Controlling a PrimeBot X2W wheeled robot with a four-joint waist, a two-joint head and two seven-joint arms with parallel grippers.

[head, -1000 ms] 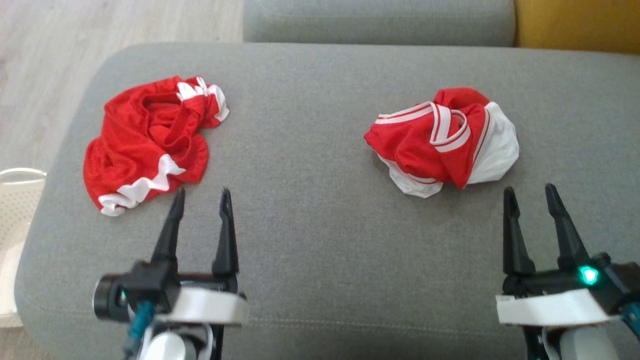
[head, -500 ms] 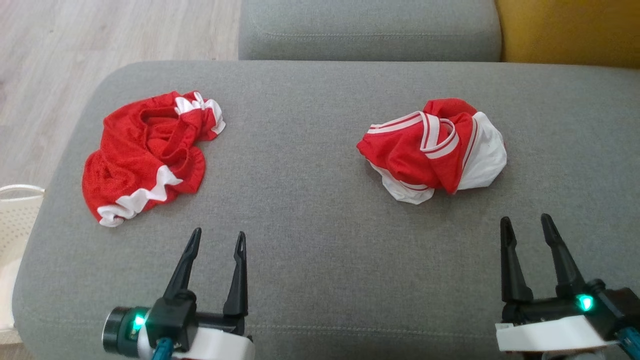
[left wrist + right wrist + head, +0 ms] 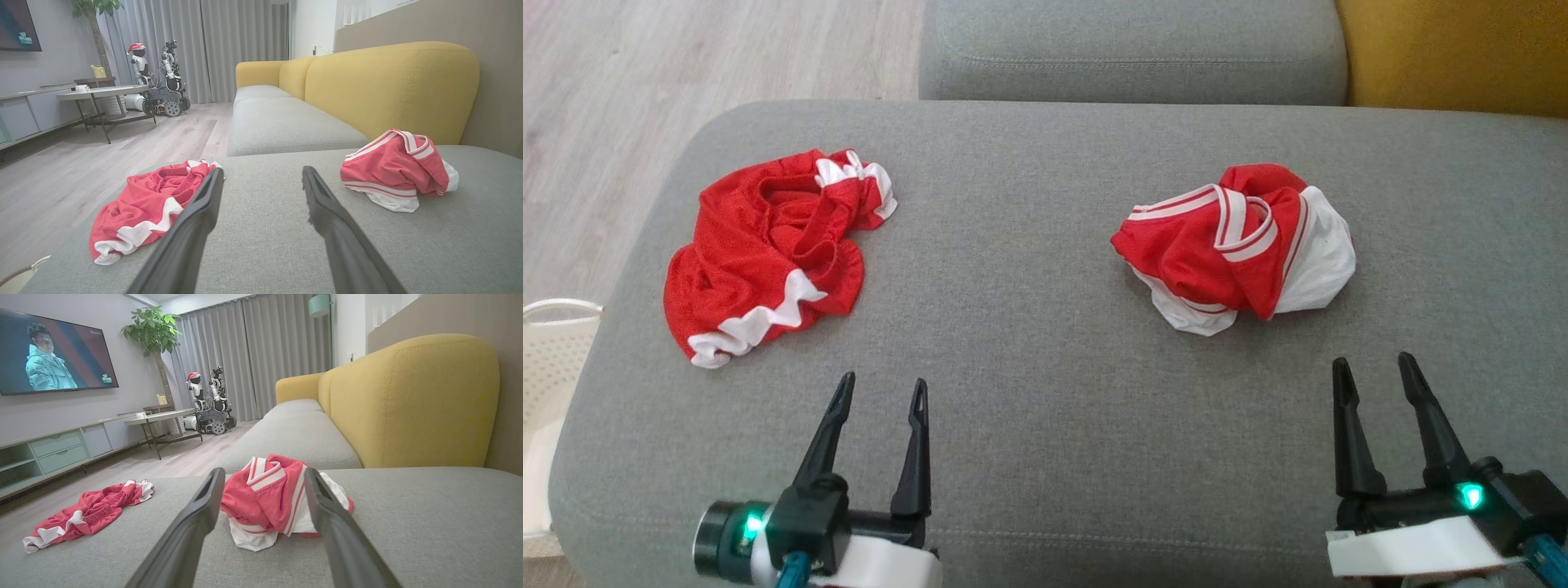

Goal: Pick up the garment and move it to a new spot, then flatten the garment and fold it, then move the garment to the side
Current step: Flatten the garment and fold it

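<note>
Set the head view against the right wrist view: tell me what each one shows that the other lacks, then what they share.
The head view adds the open left gripper and a white perforated basket off the seat's left edge. The right wrist view adds a television, a potted plant, grey curtains, a parked robot and a round table. Shared: the open right gripper, the grey sofa seat, the yellow backrest, the red garment with white trim and the crumpled red-and-white garment.

Grey seat: red shorts L, red-white top R
</note>
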